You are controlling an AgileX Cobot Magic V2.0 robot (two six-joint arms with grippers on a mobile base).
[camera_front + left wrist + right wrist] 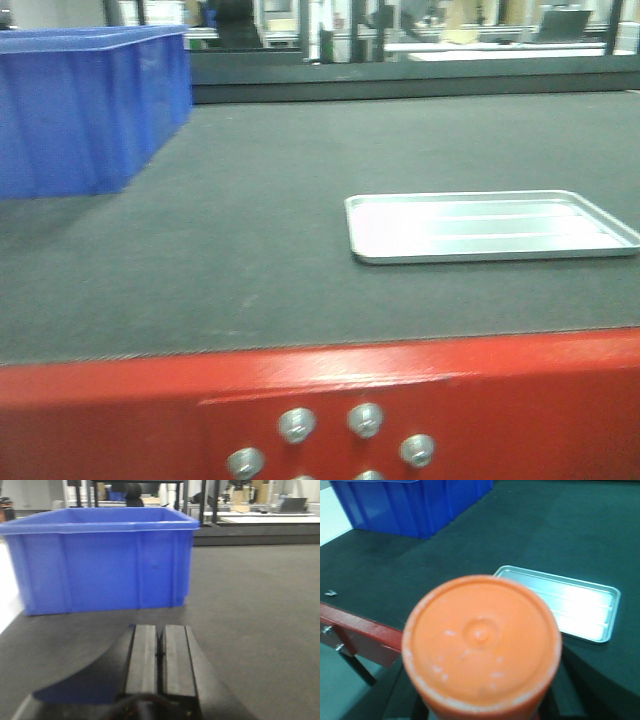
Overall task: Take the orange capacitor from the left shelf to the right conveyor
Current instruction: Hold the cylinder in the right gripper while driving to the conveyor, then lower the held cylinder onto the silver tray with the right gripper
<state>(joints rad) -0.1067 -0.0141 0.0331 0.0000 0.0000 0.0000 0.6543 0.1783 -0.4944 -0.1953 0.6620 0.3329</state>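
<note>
Placement next: carry orange capacitor point(481, 645) fwd past red edge point(365, 635), lower it upright onto right conveyor point(250, 250) nr tray point(480, 228), clear of blue bin point(90, 105). It hangs abt over that edge, right gripper point(482, 712) apparently clamped round it. Flat top scuffed, w/ central dimple. Left gripper point(160, 655) fingers together, empty.

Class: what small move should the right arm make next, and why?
Probably carry the orange capacitor forward over the conveyor belt before lowering: in the right wrist view it hangs at the red front edge, and the front view shows none on the belt.
</note>
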